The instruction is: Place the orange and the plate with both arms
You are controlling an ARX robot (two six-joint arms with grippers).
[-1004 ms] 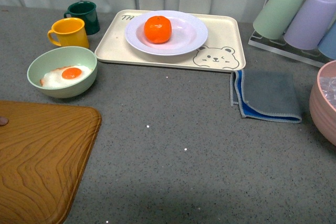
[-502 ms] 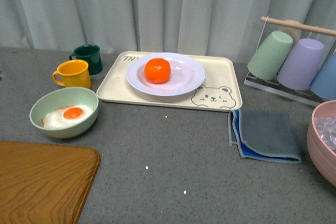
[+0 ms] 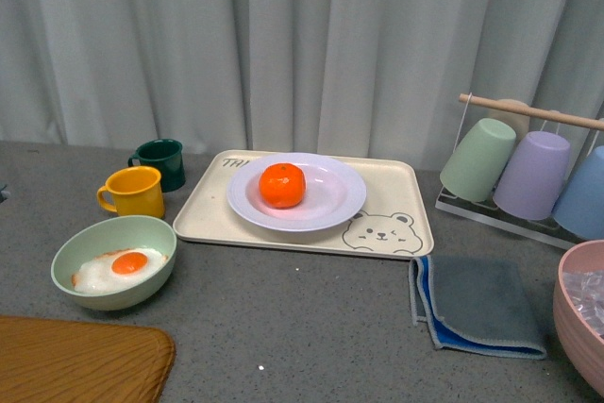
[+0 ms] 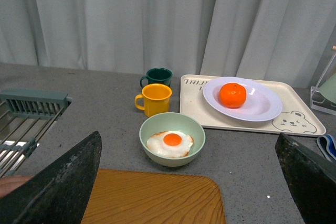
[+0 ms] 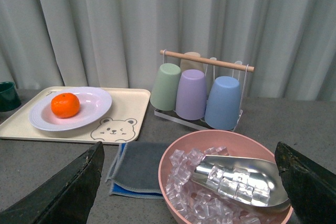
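One orange (image 3: 282,185) sits on the white plate (image 3: 332,197), left of the plate's middle, and the plate rests on the cream bear tray (image 3: 396,197) toward the back of the grey counter (image 3: 311,327). A broad bare stretch of counter lies in front of the tray. To the tray's left stand a yellow mug (image 3: 133,192) and a dark green mug (image 3: 160,161), with a pale green bowl (image 3: 113,260) holding a fried egg nearer the front. A folded grey-blue cloth (image 3: 477,303) lies to the right, near a pink bowl of ice (image 5: 226,179) and a cup rack (image 5: 202,90). A wooden board (image 3: 80,361) fills the front left corner. Both the left pincer (image 4: 189,182) and the right pincer (image 5: 189,182) stand spread wide, grasping nothing, well back from the tray.
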